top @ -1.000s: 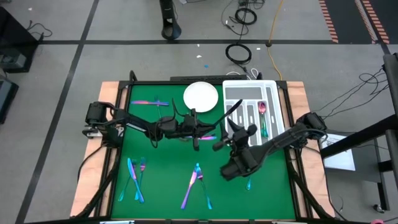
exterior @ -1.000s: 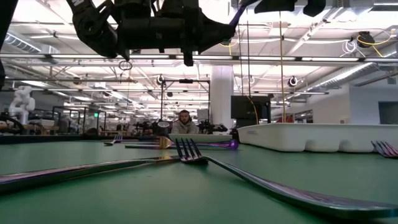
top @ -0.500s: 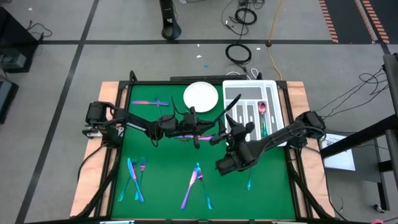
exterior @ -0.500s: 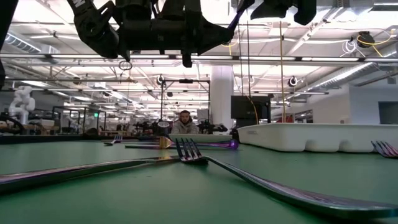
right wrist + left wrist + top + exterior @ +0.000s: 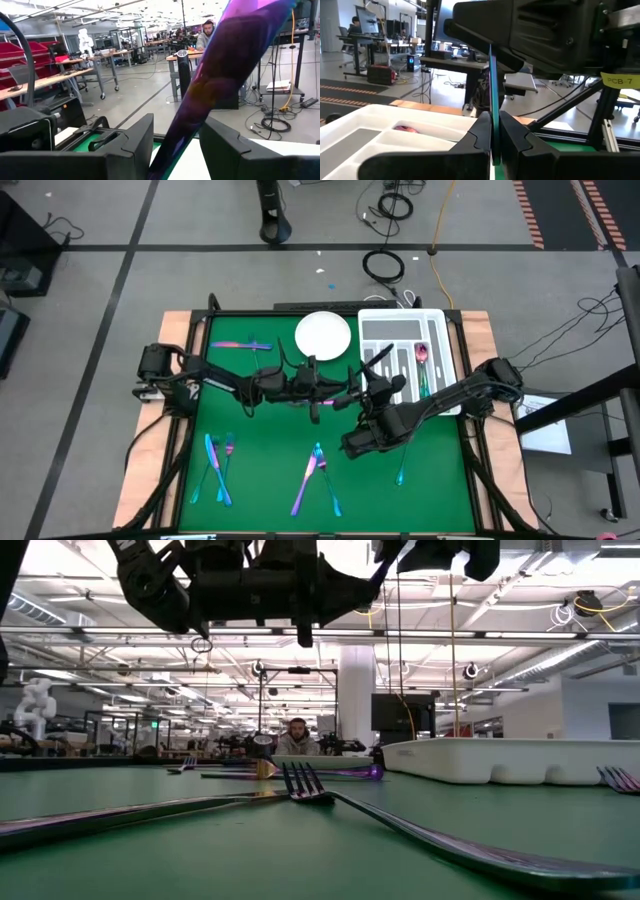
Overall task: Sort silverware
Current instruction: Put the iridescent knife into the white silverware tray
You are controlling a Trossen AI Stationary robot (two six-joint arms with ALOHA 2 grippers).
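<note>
Clamped edge-on in left jaws: iridescent utensil (image 5: 493, 95), raised above table (image 5: 260, 440) beside tray (image 5: 440, 330). Straddled by right jaws, spread apart, not gripping. Risked dropping if released before closure; risked twisting if pinched off-centre.

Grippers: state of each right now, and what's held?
Left gripper: shut on a thin utensil, held edge-on.
Right gripper: open; an iridescent piece stands between its fingers, ungripped.
</note>
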